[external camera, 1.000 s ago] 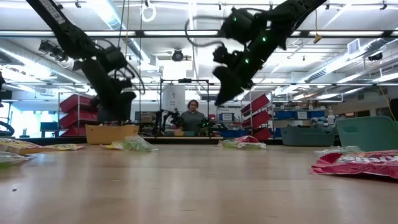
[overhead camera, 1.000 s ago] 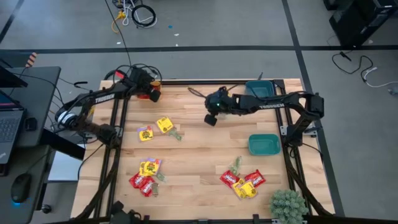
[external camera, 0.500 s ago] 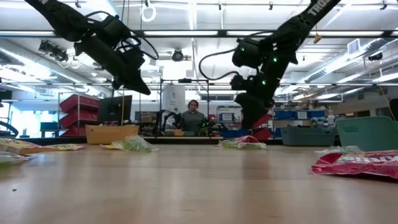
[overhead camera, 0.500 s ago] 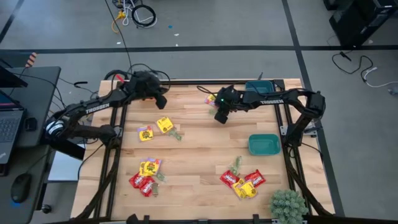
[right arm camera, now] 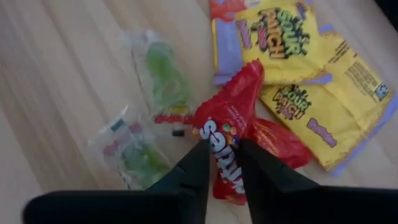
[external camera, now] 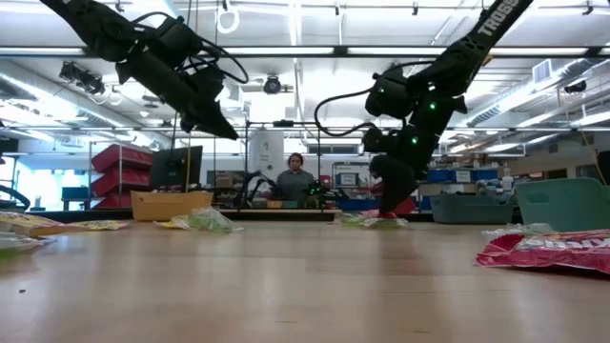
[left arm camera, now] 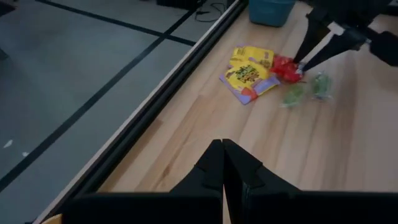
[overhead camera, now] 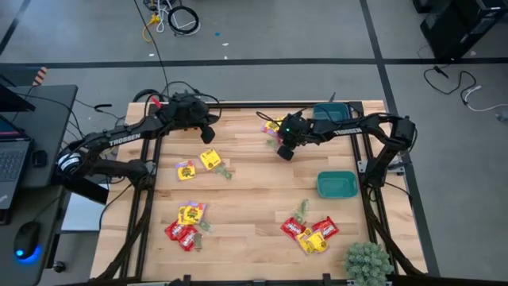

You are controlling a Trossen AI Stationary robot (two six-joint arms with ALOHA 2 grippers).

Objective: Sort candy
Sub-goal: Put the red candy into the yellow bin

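1. The right end effector (right arm camera: 221, 155) is down at the far edge of the counter (overhead camera: 254, 199), near the middle, its 2 fingers (right arm camera: 193, 171) pinching a red candy packet (right arm camera: 227, 140).
2. That red packet lies in a small heap: 2 yellow packets (right arm camera: 298, 56) touch it on one side, and 2 pale green packets (right arm camera: 140, 118) lie just beside it on the other.
3. In the high view the same heap (overhead camera: 274, 129) sits directly by the right end effector (overhead camera: 284, 148).
4. The left end effector (left arm camera: 222, 163) hangs above the far left corner of the counter with its fingers pressed together, holding nothing.
5. From above, the left end effector (overhead camera: 208, 135) is well apart from the heap.
6. A teal bowl (overhead camera: 336, 184) stands near the right edge; another teal bowl (overhead camera: 332, 114) is at the far right corner.
7. More candy lies in 3 groups: yellow and green packets (overhead camera: 202, 164) left of centre, red and yellow packets (overhead camera: 186, 224) near the front left corner, and red, yellow and green packets (overhead camera: 309, 230) toward the front right.
8. A green plant (overhead camera: 367, 260) sits at the front right corner.
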